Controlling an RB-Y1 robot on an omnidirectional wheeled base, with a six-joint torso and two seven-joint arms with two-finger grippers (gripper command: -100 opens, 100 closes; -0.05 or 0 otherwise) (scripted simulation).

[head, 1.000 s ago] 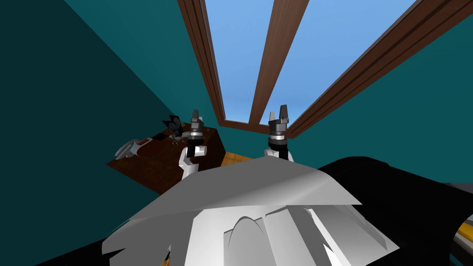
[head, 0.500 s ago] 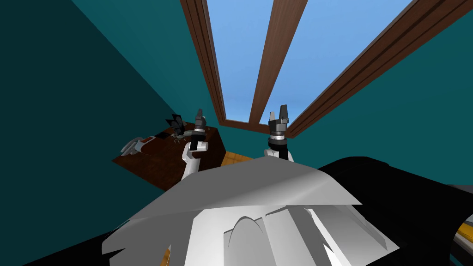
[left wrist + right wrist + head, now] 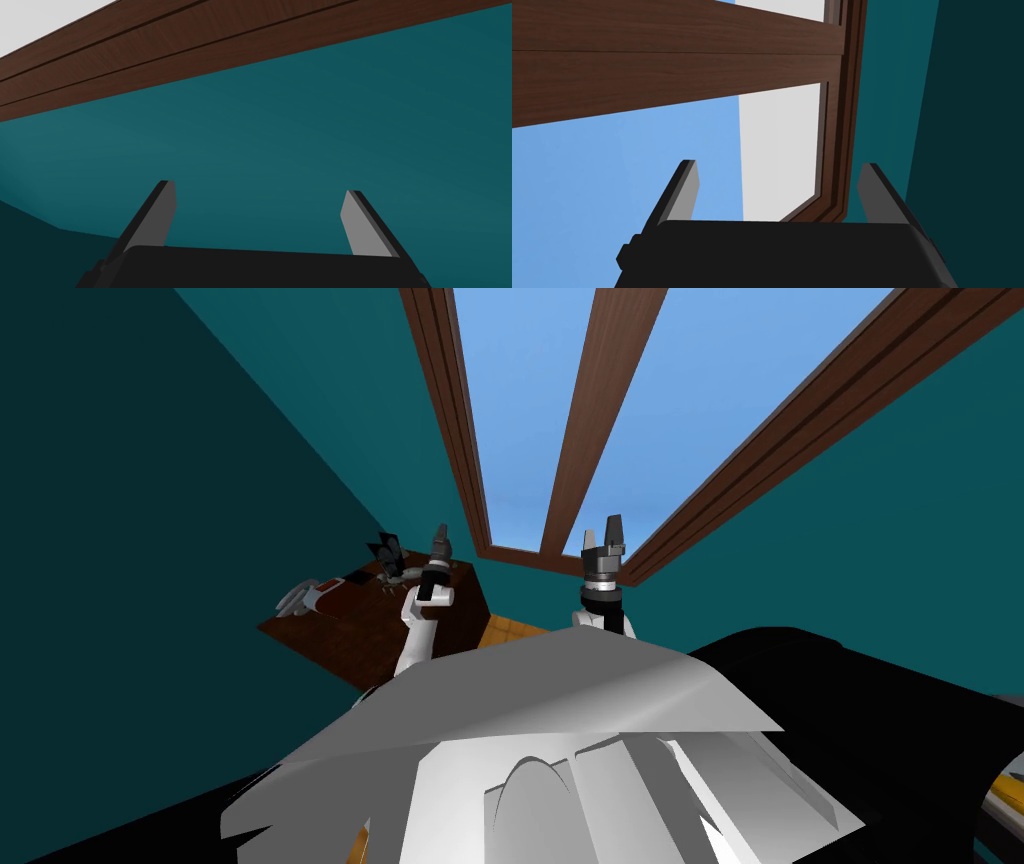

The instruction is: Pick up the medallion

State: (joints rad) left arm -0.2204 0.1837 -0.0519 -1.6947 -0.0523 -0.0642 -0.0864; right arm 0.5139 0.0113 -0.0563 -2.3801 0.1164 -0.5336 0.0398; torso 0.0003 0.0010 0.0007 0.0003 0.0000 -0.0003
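Medallion (image 3: 396,577), we reckon, is that small grey piece on the counter (image 3: 340,633) beside our left gripper (image 3: 440,536), fingers apart, right gripper (image 3: 604,528) likewise: probably light, thin, slippery, so we'd pinch its edges.

Claws: 2 (left claw (image 3: 440,534), right claw (image 3: 604,528)). Table (image 3: 340,633): 1, below left claw. Small items (image 3: 386,552) on it, beside that claw: 3, unidentifiable.

Head looks steeply down; both wrists face the window frame (image 3: 597,418).
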